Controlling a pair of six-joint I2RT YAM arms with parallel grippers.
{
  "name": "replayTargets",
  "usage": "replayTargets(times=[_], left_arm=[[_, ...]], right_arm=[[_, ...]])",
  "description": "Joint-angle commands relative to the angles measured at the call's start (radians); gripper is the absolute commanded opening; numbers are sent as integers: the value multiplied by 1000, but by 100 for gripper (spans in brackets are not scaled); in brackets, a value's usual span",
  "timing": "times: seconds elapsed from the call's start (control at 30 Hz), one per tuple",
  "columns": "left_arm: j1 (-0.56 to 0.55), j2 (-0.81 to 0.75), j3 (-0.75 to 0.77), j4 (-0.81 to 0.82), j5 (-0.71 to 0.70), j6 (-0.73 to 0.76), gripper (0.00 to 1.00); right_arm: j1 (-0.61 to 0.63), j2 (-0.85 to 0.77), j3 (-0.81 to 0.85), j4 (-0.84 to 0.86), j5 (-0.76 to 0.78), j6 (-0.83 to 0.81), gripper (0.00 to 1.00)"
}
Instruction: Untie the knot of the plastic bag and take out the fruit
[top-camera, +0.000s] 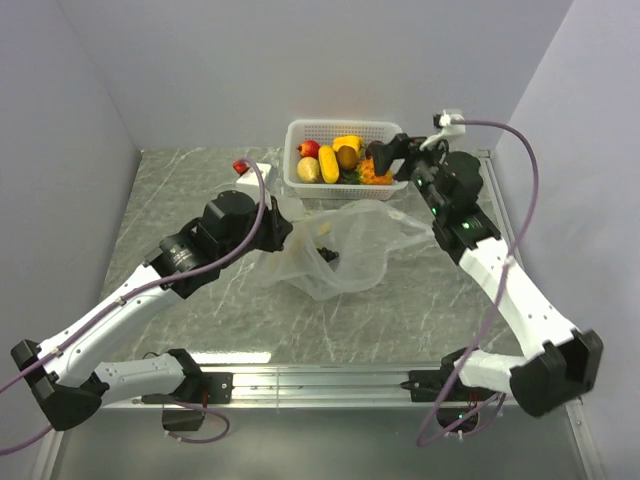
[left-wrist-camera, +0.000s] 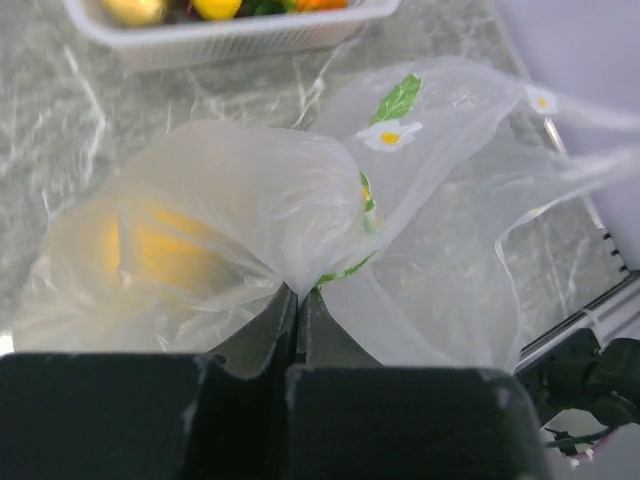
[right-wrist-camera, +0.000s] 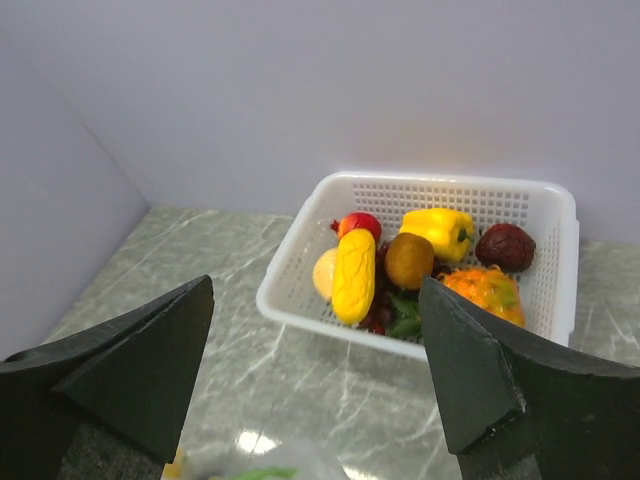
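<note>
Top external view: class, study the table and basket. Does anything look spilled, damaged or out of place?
Nothing stands out. The fruit sits inside the white basket, none spilled. The plastic bag lies crumpled in front of it, pinched by the left gripper, with a yellow fruit showing through it, as expected mid-task.

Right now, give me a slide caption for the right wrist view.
Open right gripper hovers over the table, facing a white basket of toy fruit.
</note>
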Motion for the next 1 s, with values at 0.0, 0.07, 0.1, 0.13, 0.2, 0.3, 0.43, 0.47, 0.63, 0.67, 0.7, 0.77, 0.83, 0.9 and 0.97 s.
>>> replayTargets(times=[0.0, 0.07, 0.1, 0.13, 0.2, 0.3, 0.43, 0.47, 0.63, 0.67, 0.7, 0.77, 0.83, 0.9, 0.97], left_arm=[[-5, 0, -127, -38, -50, -93, 0], [-5, -16, -239, -28, -33, -138, 1], [-5, -22, -271, -12, -30, -156, 1], [-5, -27, -331, -2, -29, -191, 1], [-5, -45, -379, 11, -33, -224, 1], [-5, -68, -448, 10, -80, -295, 1], [-5, -102, -518, -13, -154, -365, 1], [-5, -109, -531, -12, -166, -378, 1], [-7, -149, -566, -18, -240, -422, 0], [-5, -158, -563, -24, -264, -428, 1], [-5, -162, -563, -22, -269, -426, 1], [-5, -162, -562, -22, -280, -426, 0], [-5, -157, -560, -22, -279, -425, 1], [-5, -149, -559, -27, -283, -432, 1], [-5, -152, -559, -27, -285, -434, 1]], right_arm=[[32, -107, -86, -86, -74, -28, 87], [69, -181, -113, -132, -94, -48, 86], [98, -202, -120, -148, -95, -77, 84], [168, -231, -130, -178, -80, -90, 84], [249, -247, -143, -197, -78, -117, 80], [369, -239, -170, -212, -115, -108, 74], [492, -134, -209, -209, -115, -96, 68], [529, -106, -212, -209, -115, -91, 66], [652, 19, -177, -194, -65, -93, 60], [670, 25, -172, -180, -40, -100, 60], [707, 26, -164, -178, 4, -120, 60], [741, 22, -140, -177, 56, -146, 60], [803, 10, -106, -189, 150, -194, 60], [836, 2, -82, -203, 185, -231, 61], [873, -27, -66, -192, 207, -242, 62]])
